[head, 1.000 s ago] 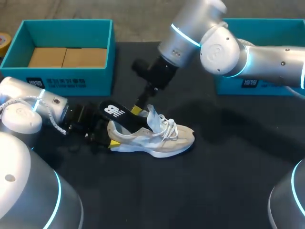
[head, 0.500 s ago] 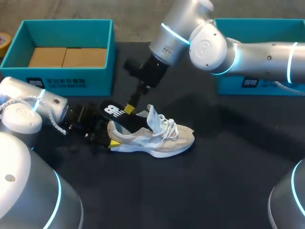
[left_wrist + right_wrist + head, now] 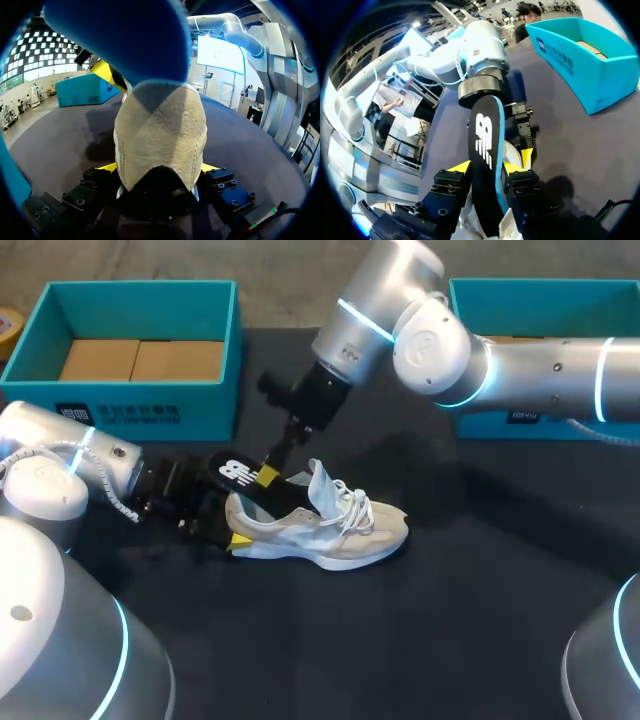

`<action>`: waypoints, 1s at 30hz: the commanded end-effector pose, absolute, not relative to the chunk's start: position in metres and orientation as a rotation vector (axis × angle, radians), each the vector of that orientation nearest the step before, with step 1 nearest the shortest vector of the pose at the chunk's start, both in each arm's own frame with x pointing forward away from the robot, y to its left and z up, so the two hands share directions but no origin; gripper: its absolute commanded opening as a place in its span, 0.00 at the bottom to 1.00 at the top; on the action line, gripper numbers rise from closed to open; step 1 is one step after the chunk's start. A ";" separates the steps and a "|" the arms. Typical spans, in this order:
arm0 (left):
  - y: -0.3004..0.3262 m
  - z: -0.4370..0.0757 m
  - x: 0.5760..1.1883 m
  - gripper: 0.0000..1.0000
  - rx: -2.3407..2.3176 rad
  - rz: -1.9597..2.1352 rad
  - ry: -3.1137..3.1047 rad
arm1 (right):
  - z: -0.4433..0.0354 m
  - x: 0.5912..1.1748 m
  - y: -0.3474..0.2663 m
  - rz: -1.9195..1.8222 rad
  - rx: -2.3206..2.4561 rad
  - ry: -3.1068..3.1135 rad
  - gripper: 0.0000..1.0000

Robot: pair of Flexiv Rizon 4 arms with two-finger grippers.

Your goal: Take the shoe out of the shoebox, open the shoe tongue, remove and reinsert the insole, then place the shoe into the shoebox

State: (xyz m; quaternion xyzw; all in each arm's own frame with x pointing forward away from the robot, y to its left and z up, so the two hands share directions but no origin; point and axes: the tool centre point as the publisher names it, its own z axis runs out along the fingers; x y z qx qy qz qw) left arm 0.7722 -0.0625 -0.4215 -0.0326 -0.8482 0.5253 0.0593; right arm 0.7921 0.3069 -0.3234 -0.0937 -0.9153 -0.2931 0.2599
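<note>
Black bench (image 3: pixel 470 640) takes up most of the view, and the shoe's out on it, not in either box. My right arm (image 3: pixel 520 365) comes in from the right and reaches past the middle, while the left arm (image 3: pixel 60 465) lies low along the bench on the left. There are two teal boxes at the far edge: the left shoebox (image 3: pixel 150 410) with brown cardboard (image 3: pixel 140 360) in the bottom, and the right shoebox (image 3: pixel 545 295), partly hidden behind the right arm. The shoe (image 3: pixel 335 535) is a beige and white sneaker sitting on its sole about mid-bench, toe pointing right, tongue (image 3: pixel 322 485) standing up, laces (image 3: pixel 355 505) loose. The black insole (image 3: pixel 240 478) sticks out of the heel opening, tilted up and back to the left, with its lower end down in the shoe. The right gripper (image 3: pixel 487 167) has its fingers pinching the insole by both edges, partway along. The left gripper (image 3: pixel 160 167) has its fingers clamped on the shoe's heel, one yellow tip on either side.
</note>
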 end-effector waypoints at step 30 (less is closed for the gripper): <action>-0.063 -0.423 0.773 0.00 -0.099 1.590 -2.569 | -0.244 0.817 0.331 -0.944 -0.366 -2.504 0.00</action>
